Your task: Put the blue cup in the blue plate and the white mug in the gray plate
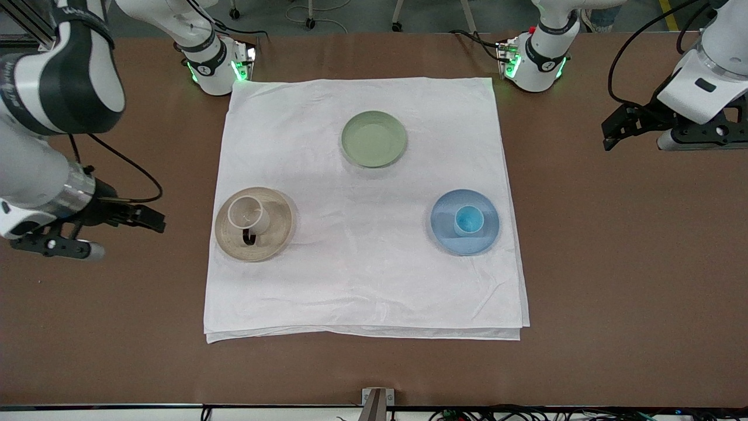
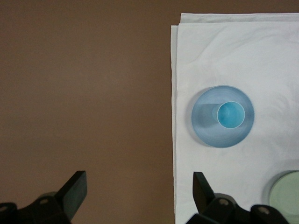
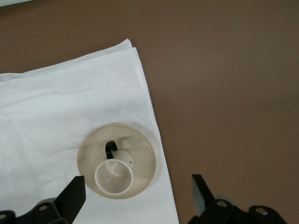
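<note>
I judge both placements done: the cup [image 1: 468, 220] sits upright in the blue plate [image 1: 447, 234], the mug [image 1: 248, 214] in the gray plate [image 1: 280, 231]. My left hand [image 1: 610, 133] and right hand [image 1: 153, 218] hang with fingers apart over bare desk [image 1: 613, 263] off the cloth [image 1: 362, 280], leaving open room everywhere.

White mug [image 1: 248, 213] upright on gray plate [image 1: 279, 233], toward right arm's end of cloth [image 1: 362, 280]. Blue cup [image 1: 468, 220] upright in blue plate [image 1: 450, 234], toward left arm's end. Third plate [image 1: 374, 139] between them, farther from front camera — nothing on it. All three plates on cloth, well apart. Right gripper [image 1: 149, 217] over bare table beside gray plate; left gripper [image 1: 613, 135] over bare table, off cloth — both fingers spread.
</note>
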Available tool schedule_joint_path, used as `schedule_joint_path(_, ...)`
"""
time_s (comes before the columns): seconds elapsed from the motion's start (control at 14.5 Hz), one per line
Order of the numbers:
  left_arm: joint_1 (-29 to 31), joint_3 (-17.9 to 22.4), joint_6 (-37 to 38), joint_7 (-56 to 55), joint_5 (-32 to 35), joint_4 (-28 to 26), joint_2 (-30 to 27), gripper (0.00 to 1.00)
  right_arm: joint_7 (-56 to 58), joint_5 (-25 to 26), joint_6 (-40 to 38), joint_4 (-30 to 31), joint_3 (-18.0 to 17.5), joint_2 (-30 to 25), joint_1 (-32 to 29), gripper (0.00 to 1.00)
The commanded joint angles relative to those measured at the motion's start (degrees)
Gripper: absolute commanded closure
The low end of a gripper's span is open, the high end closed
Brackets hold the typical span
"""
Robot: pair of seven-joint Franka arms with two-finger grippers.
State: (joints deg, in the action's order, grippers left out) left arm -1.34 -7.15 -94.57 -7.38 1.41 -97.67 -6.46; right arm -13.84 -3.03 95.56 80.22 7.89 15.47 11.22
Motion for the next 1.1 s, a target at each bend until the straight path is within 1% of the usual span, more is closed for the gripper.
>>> schedule_joint_path(0.0, 1.33, 0.03, 0.26, 1.84, -1.06, 2.91, -0.13, 0.0, 0.22, -0.22, -0.46, 0.29, -0.16, -2.55, -3.03, 0.0)
schedule_joint_path(0.07, 1.51, 0.12, 0.26, 1.84, -1.06, 3.79, 0.13, 0.0, 0.48, -0.49, -0.46, 0.2, -0.07, -2.73, -4.36, 0.0)
schedule_joint_path(0.14, 1.69, 0.12, 0.26, 1.84, -0.88, 4.93, 0.66, 0.0, 3.18, -0.14, -0.55, -0.23, 0.02, -2.9, -4.8, 0.0)
schedule_joint_path(0.21, 1.69, 0.12, 0.26, 1.84, -0.71, 7.2, 2.58, 0.0, 6.25, -0.22, -0.46, -0.33, -0.07, -4.03, -6.03, 0.0)
schedule_joint_path(0.28, 1.78, 0.12, 0.26, 1.75, -0.53, 9.49, 4.08, 0.0, 9.42, -0.83, -0.38, -0.07, -0.76, -5.09, -9.26, 0.0)
schedule_joint_path(0.34, 1.78, 0.12, 0.26, 1.75, -0.62, 11.34, 5.57, 0.0, 11.1, -0.93, -0.29, 0.37, -1.47, -6.06, -10.6, 0.0)
schedule_joint_path(0.41, 1.78, 0.12, 0.26, 1.75, -0.62, 11.71, 5.76, 0.0, 11.64, -0.67, -0.03, 1.16, -2.78, -7.55, -12.0, 0.0)
schedule_joint_path(0.55, 2.91, 0.03, 0.35, 1.84, -0.97, 11.36, 5.76, 0.0, 13.13, -0.23, 0.06, 1.43, -6.55, -8.96, -16.04, 0.0)
schedule_joint_path(0.69, 2.92, 0.03, 2.36, 1.84, -1.32, 11.18, 5.76, 0.0, 13.49, 0.04, -0.02, 1.43, -6.66, -9.06, -16.15, 0.0)
schedule_joint_path(0.9, 3.88, 0.03, 2.72, 1.84, -4.48, 11.01, 5.76, 0.0, 13.67, 1.0, -0.46, 1.69, -6.66, -9.4, -16.15, 0.0)
schedule_joint_path(1.03, 3.97, 0.03, 2.72, 1.84, -4.57, 11.01, 5.76, 0.0, 13.67, 2.14, 0.15, 5.02, -6.83, -11.77, -15.97, 0.0)
